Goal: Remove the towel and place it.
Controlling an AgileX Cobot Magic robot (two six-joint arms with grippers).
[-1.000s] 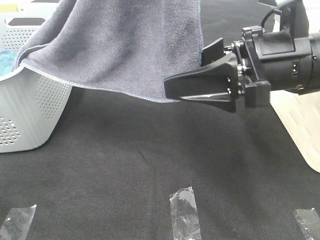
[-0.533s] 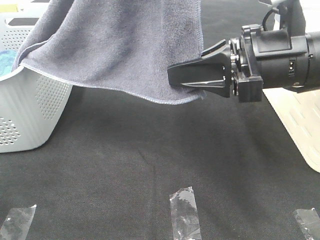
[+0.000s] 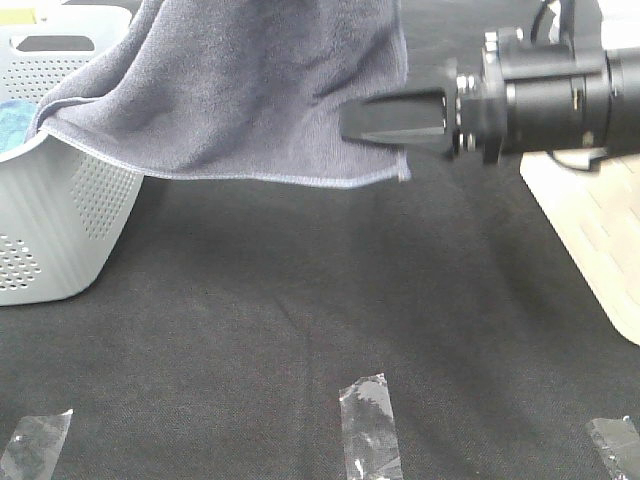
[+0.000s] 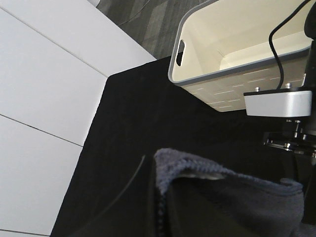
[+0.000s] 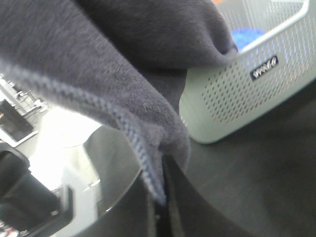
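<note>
A white panelled wall point(image 4: 39, 98) and grey floor point(image 4: 143, 19) border the black-clothed table point(image 3: 300, 330).

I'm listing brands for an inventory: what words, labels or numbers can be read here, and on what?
Dark label with pale letters, on the wall of the perforated basket: one short word, too blurred to read.
Towel and tape strips: no writing visible.

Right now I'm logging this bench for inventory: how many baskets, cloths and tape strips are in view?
Baskets: 2 (grey basket, cream basket)
Cloths: 2 (grey towel, blue cloth)
Tape strips: 3
Total: 7
</note>
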